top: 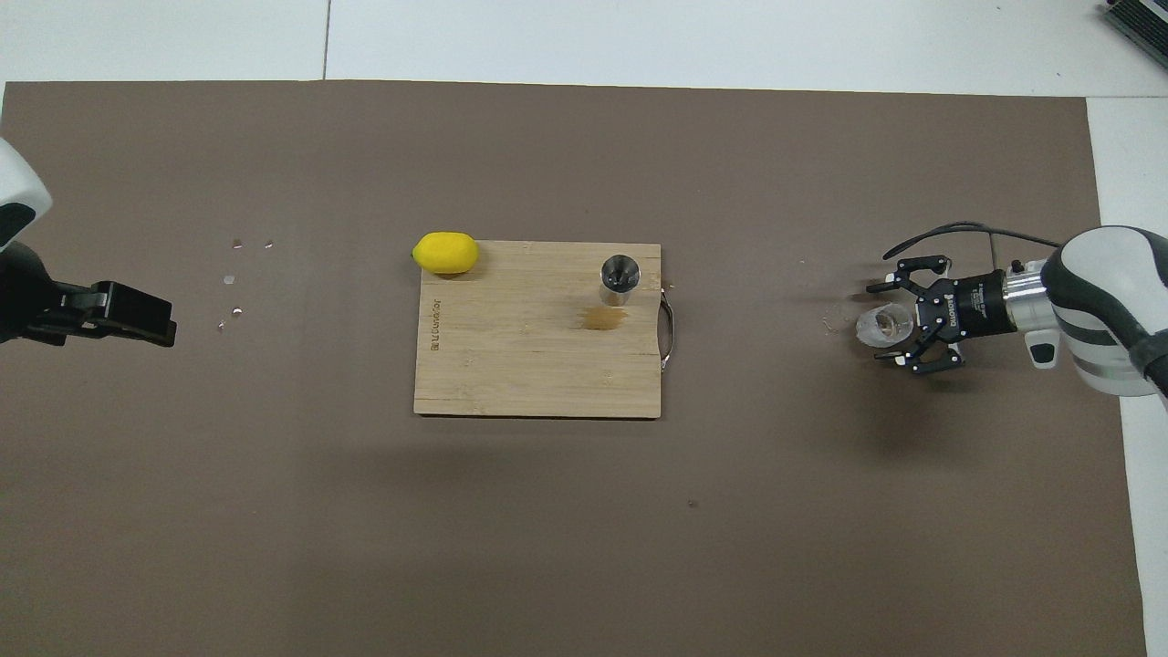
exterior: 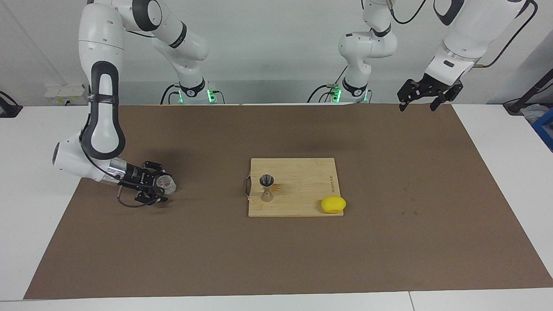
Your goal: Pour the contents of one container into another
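The clear glass tumbler point(exterior: 167, 184) point(top: 881, 328) stands on the brown mat at the right arm's end of the table. My right gripper point(exterior: 160, 183) point(top: 889, 324) lies low and tilted beside it, open, with one finger on each side of the glass. Whether the fingers touch the glass I cannot tell. The steel jigger point(exterior: 266, 188) point(top: 620, 275) stands upright on the wooden cutting board point(exterior: 302, 203) point(top: 511, 365), near its handle. My left gripper point(exterior: 418, 98) point(top: 137, 315) hangs open and empty, high over the left arm's end of the mat.
A yellow lemon point(exterior: 333, 204) point(top: 445, 253) rests at the board's corner farthest from the robots, toward the left arm's end. A brownish stain point(top: 602, 317) marks the board beside the jigger. Small pale specks point(top: 235, 274) dot the mat near the left gripper.
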### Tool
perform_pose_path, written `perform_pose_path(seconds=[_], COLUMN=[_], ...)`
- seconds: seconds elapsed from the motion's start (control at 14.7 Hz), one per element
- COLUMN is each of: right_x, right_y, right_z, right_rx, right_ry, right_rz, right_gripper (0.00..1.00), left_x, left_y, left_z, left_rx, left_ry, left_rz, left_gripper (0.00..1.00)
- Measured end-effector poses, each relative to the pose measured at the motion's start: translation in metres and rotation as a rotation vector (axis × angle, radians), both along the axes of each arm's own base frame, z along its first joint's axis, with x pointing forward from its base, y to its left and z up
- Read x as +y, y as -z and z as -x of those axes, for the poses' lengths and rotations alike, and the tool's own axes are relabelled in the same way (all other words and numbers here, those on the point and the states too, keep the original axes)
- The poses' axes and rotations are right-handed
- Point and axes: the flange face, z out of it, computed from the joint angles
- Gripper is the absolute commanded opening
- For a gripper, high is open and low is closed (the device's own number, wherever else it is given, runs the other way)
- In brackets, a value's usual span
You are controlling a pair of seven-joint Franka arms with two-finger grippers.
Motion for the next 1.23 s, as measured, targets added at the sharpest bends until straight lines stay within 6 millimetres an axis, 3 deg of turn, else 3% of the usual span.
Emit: perform_pose_path(seconds=[0.2,0.41,0.48,0.54,0.61,0.95,1.23], right_x=[0.001,0.001,0.001,0.001,0.002,0.003,0.022], right_y=[0.001,0.0,0.0,-0.001,-0.001,-0.005,-0.035], right_z=[0.003,0.003,0.003,0.003,0.002,0.001,-0.006], right_rx=[0.005,-0.002,-0.01,-0.016,-0.02,-0.03,-0.034], right_ry=[0.001,-0.003,-0.01,-0.01,0.002,0.017,0.031], right_rz=[-0.002,-0.003,-0.004,-0.01,-0.024,-0.038,-0.022], right_gripper=[0.9,0.68,0.47,0.2,0.0,0.0,0.0], left_x=[-0.003,0.0,0.002,0.005,0.005,0.005,0.009], left_y=[0.004,0.001,0.0,0.0,0.0,0.0,0.0], left_z=[0.0,-0.001,-0.002,-0.002,-0.002,-0.002,-0.002], left_rx=[0.007,-0.008,-0.01,-0.01,-0.01,-0.01,-0.01], left_ry=[0.006,-0.002,-0.006,-0.009,-0.009,-0.009,-0.016], left_rz=[-0.001,0.005,0.005,0.006,0.006,0.007,0.007], left_gripper=[1.0,1.0,1.0,1.0,1.0,1.0,1.0])
